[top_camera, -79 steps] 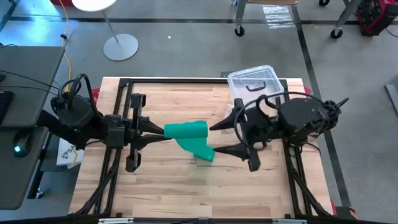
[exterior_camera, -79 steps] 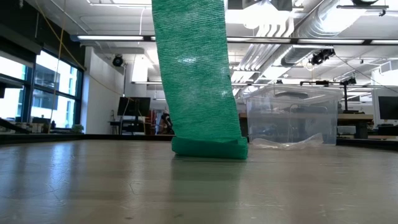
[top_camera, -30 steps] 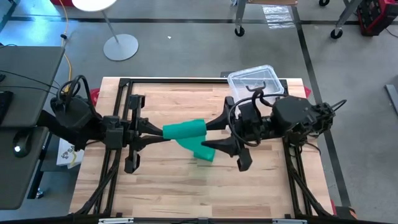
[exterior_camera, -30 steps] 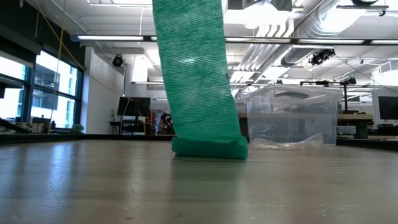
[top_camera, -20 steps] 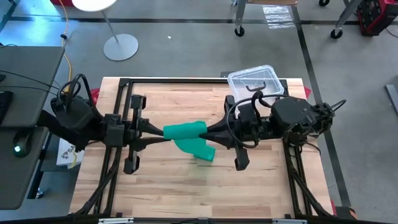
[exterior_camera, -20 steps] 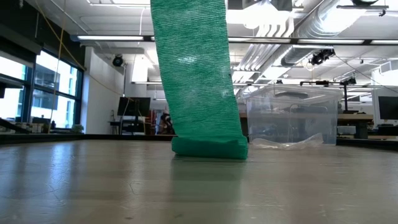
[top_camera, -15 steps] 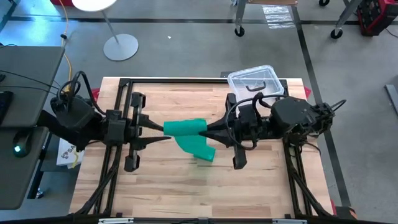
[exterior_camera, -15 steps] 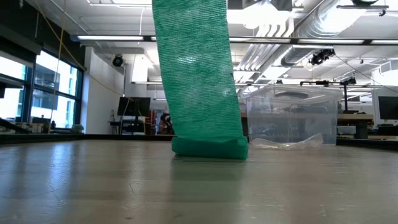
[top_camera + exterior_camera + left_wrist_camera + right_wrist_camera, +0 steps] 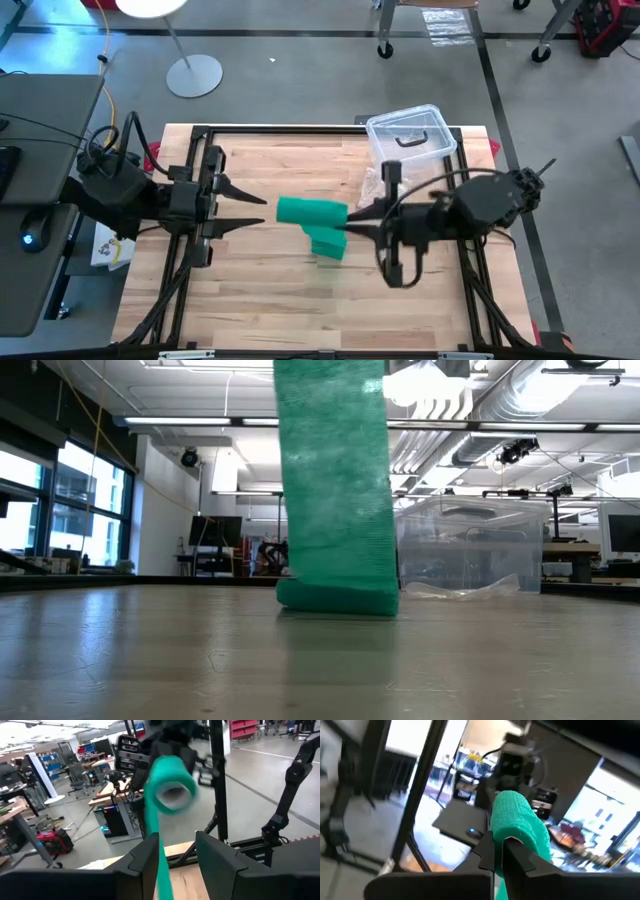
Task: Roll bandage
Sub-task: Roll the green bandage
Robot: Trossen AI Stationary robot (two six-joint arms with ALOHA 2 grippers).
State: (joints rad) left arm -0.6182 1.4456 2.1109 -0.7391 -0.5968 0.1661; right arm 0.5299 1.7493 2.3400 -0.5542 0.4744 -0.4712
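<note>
The green bandage is partly wound into a roll (image 9: 310, 212) held above the table's middle. Its loose strip (image 9: 335, 480) hangs down from the roll. The strip's lower end (image 9: 328, 245) lies folded on the wood. My right gripper (image 9: 347, 221) is shut on the roll's right end. My left gripper (image 9: 252, 212) stands open a short way left of the roll, apart from it. The left wrist view looks at the roll's hollow left end (image 9: 172, 779), beyond my open fingers (image 9: 145, 865). My right gripper holds the roll's right end (image 9: 512, 832) between its shut fingers (image 9: 490, 852). They come in level from the table's right, along the roll's axis. The roll lies level, lifted clear. Its strip hangs below it, with the lower end (image 9: 337, 597) folded on the table.
A clear plastic box with a black handle (image 9: 410, 135) stands at the far right. A crinkly clear bag (image 9: 372, 185) lies just in front of it. A black frame (image 9: 200, 135) runs along the table's edges. Bare wood lies toward the near edge.
My right gripper has shut on the roll's right end. My left gripper has then opened, let go of the left end and drawn back toward the table's left edge. The right arm has turned and carried the roll a little to the right; the folded end stayed put.
</note>
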